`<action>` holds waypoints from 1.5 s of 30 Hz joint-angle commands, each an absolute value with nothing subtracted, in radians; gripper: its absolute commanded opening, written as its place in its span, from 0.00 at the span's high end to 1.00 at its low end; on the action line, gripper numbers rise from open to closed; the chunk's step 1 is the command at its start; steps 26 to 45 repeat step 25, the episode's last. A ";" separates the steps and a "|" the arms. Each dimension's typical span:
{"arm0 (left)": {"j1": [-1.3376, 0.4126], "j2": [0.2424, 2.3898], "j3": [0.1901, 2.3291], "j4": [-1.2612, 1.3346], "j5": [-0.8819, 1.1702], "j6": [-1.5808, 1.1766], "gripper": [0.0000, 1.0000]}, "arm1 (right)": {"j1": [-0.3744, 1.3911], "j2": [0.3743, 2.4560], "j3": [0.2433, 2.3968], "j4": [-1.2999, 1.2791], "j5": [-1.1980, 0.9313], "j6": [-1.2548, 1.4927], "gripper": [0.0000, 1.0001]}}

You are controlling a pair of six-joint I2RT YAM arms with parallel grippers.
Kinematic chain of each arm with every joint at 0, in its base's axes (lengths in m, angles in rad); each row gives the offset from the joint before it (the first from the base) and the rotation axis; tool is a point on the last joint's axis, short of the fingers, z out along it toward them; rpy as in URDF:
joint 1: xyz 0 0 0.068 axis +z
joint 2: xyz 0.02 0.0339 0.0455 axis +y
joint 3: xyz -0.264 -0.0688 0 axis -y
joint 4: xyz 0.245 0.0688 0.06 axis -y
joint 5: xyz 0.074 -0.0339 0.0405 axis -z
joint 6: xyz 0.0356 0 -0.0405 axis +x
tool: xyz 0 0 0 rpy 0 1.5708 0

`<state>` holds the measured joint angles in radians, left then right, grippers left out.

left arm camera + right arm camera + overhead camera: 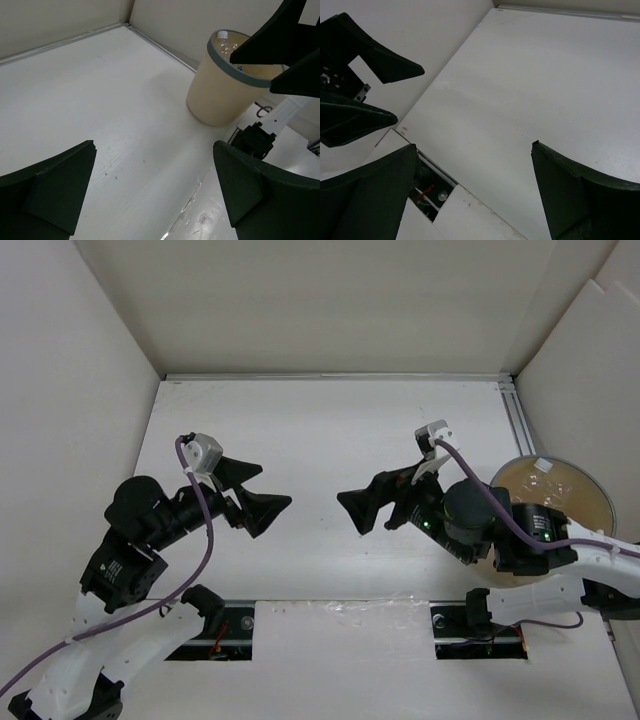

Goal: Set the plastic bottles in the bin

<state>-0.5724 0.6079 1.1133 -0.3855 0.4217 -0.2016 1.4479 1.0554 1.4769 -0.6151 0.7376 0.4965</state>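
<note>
At the table's (330, 420) right edge, the bin (572, 466) stands upright, partly hidden by the right arm. Bottles (226, 45) lie inside it: one clear with a white cap shows from the left wrist, the rest too hidden to count. Left gripper (275, 487) has its jaws spread wide and holds nothing. Right gripper (355, 490) is the same, jaws wide and nothing held. The two point at each other over mid-table, apart and not touching. The bin is just beside the right arm, well away from the left gripper.
</note>
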 commanded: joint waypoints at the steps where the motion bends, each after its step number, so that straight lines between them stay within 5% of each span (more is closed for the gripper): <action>1: -0.574 0.604 1.094 -0.330 0.413 -0.204 0.00 | 1.456 1.022 1.459 -0.558 0.752 0.480 0.00; 45: -0.574 0.604 1.075 -0.311 0.287 -0.224 0.00 | 1.456 1.022 1.459 -0.549 0.762 0.451 0.00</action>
